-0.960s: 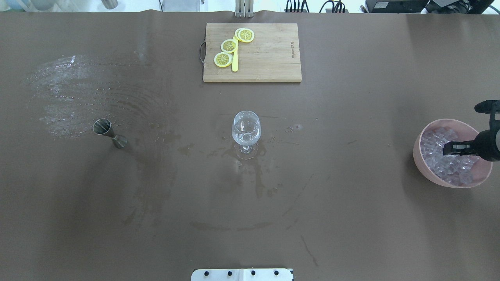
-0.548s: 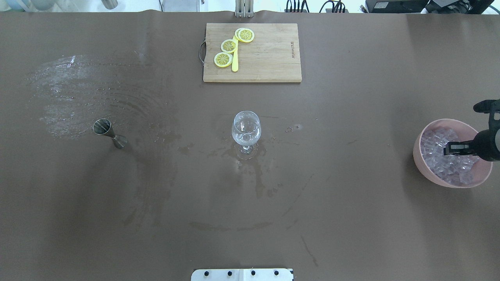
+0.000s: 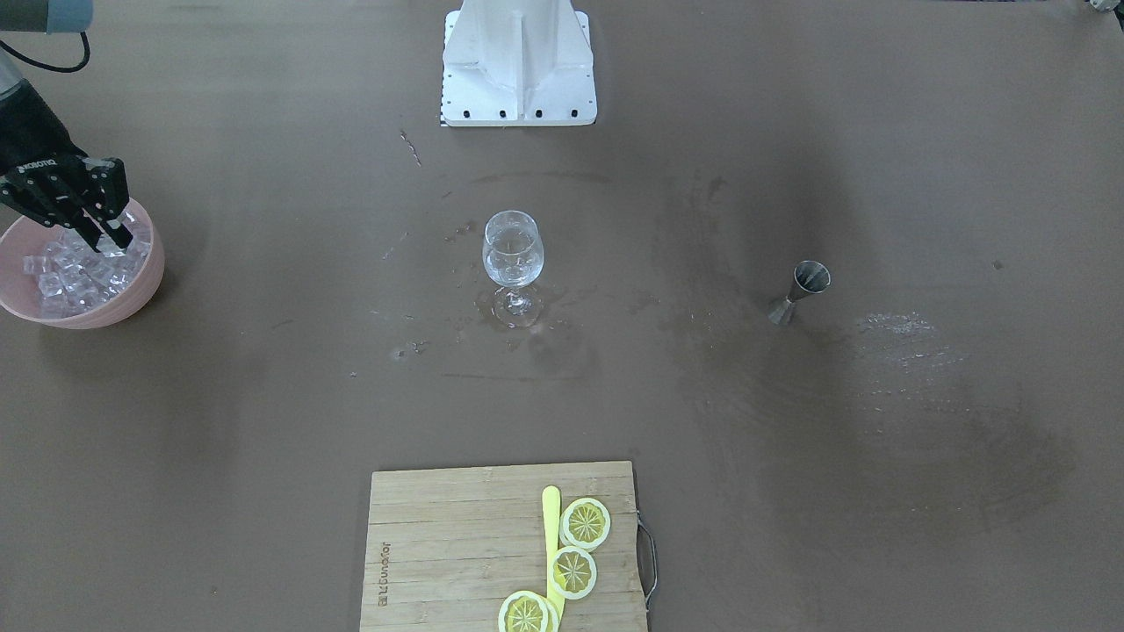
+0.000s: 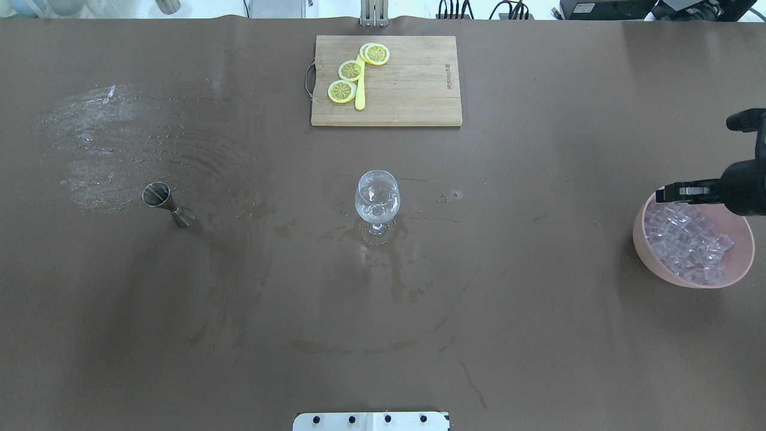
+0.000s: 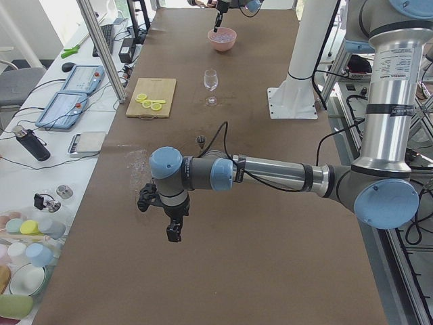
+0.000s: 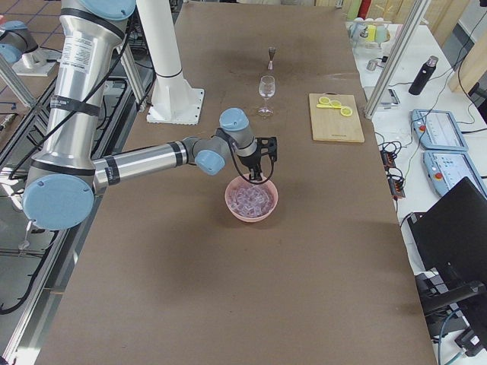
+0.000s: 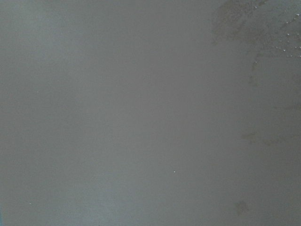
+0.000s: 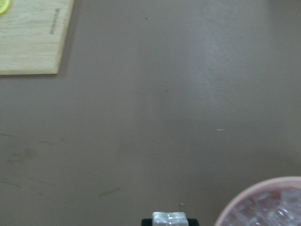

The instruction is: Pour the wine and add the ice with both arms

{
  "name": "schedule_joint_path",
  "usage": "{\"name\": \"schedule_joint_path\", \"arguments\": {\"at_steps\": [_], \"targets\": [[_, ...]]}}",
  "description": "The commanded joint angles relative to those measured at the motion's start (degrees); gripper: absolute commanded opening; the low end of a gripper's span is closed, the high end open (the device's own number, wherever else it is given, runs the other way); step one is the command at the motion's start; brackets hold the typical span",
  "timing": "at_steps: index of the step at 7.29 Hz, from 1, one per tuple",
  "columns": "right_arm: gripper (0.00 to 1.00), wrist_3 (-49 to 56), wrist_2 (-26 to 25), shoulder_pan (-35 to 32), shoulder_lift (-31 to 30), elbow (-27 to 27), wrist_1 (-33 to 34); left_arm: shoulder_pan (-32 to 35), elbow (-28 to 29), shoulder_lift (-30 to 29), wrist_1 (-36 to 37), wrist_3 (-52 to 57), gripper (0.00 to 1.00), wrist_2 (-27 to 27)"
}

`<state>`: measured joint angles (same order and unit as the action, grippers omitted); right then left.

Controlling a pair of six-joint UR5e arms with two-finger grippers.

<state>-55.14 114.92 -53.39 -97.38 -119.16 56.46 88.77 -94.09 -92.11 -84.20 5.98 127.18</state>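
Clamping a cube (image 8: 170, 219) in right gripper (image 4: 664, 194) over bowl (image 4: 639, 239), needing carrying to filled-looking glass (image 4: 377, 196); left gripper (image 5: 173, 233): cannot tell.

Glass (image 4: 377, 199) mid-table, board (image 4: 413, 90) beyond it, jigger (image 4: 169, 205) to its left, ice (image 4: 688, 239) in bowl (image 4: 647, 262) far right

Right gripper (image 8: 170, 223) cut by bottom edge, seemingly pinching ice cube (image 8: 170, 218); pink bowl (image 8: 235, 207) cropped.
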Motion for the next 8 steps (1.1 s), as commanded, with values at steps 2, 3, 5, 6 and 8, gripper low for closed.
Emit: {"name": "schedule_joint_path", "arguments": {"at_steps": [2, 3, 5, 6, 8], "targets": [[0.0, -5.0, 0.1, 4.2, 16.9, -0.5, 14.5, 0.0, -0.2, 0.5, 0.0, 0.0, 0.98, 0.1], [0.0, -8.5, -0.8, 7.0, 21.8, -0.5, 17.8, 0.0, -0.3, 0.5, 0.0, 0.0, 0.98, 0.1], [0.0, -15.1, -6.1, 12.8, 29.8, -0.5, 25.0, 0.0, -0.3, 0.5, 0.0, 0.0, 0.98, 0.1], [0.0, -16.1, -8.7, 15.2, 35.4, -0.4, 33.3, 0.0, -0.3, 0.5, 0.0, 0.0, 0.98, 0.1], [0.0, -19.1, -12.7, 18.8, 40.1, -0.1, 37.9, 0.0, -0.3, 0.5, 0.0, 0.0, 0.98, 0.1]]}}
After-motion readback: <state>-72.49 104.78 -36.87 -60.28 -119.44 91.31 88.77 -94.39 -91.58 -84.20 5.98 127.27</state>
